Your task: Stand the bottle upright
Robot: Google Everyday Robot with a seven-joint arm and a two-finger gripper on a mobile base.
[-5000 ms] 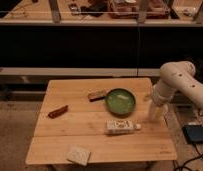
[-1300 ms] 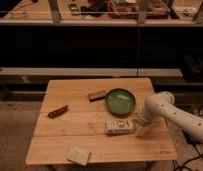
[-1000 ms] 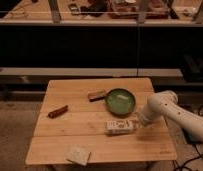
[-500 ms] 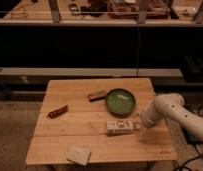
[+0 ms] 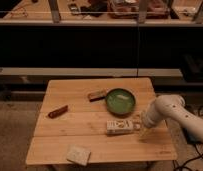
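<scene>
**Bottle on its side, gripper at its right end**

The bottle (image 5: pixel 119 126) lies flat on its side on the wooden table (image 5: pixel 70 135), toward the front right of the top, with its long axis running left to right. It is whitish with a darker printed patch near the middle. Just behind it, close but apart, sits the green bowl (image 5: pixel 120 101), which looks empty.

The gripper (image 5: pixel 140 128) is low over the table at the bottle's right end, at the tip of the white arm (image 5: pixel 164 112) that reaches in from the right edge. It is too dark and small to make out: whether it is apart, together or touching the bottle cannot be told.

Left of the bowl lies a small brown bar (image 5: pixel 97 95). Farther left, near the table's left side, is a reddish-brown stick-like object (image 5: pixel 58 111). A square tan block (image 5: pixel 78 154) rests at the front edge, well apart from the bottle.
</scene>
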